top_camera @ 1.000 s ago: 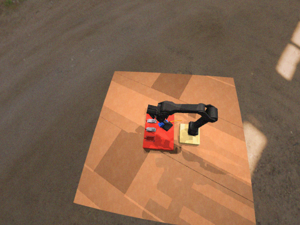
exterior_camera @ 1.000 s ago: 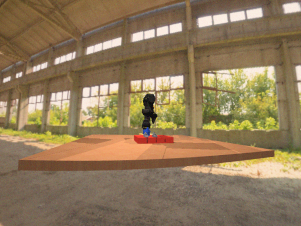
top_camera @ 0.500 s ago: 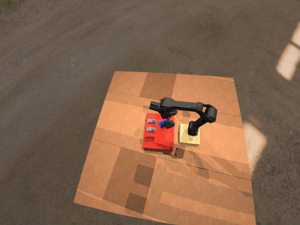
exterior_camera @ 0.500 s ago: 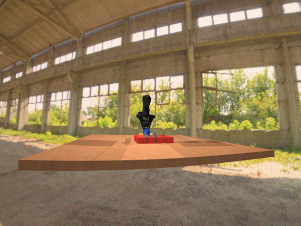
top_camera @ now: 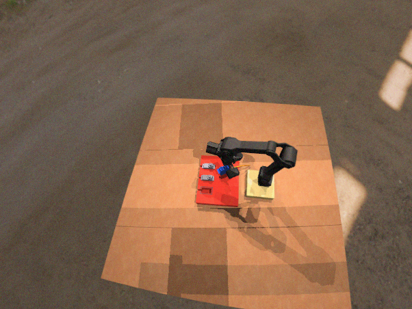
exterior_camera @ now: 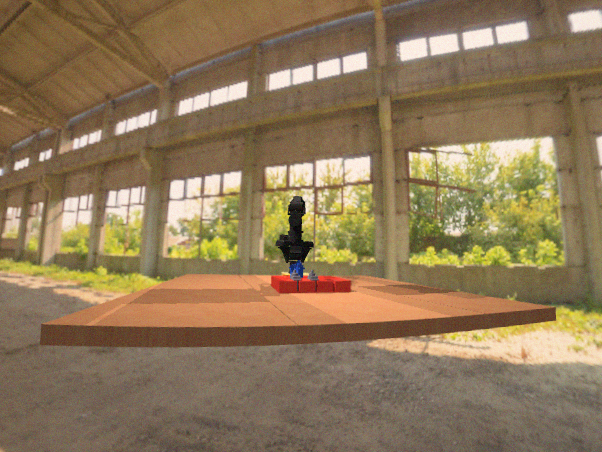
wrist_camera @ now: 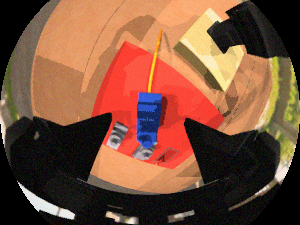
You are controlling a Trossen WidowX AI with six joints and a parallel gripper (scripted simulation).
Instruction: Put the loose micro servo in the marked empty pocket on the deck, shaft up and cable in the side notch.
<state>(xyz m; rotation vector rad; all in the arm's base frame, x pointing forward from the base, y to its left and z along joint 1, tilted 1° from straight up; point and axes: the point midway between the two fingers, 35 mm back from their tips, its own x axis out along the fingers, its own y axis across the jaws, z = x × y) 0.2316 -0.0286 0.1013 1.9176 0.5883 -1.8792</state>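
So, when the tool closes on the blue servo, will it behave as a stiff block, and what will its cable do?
The blue micro servo looks like a small boxy body, so it probably stays rigid and does not roll. Its thin orange cable trails straight behind and will likely flop and drag. The open tool straddles it, so a slightly uneven squeeze could twist it.

The servo [wrist_camera: 149,119] is a small blue block lying on the red deck [top_camera: 219,191], with a thin orange cable [wrist_camera: 155,60] running away from it. The empty pocket [top_camera: 206,190] is a small rectangular hole near the deck's near-left corner, well apart from the servo.
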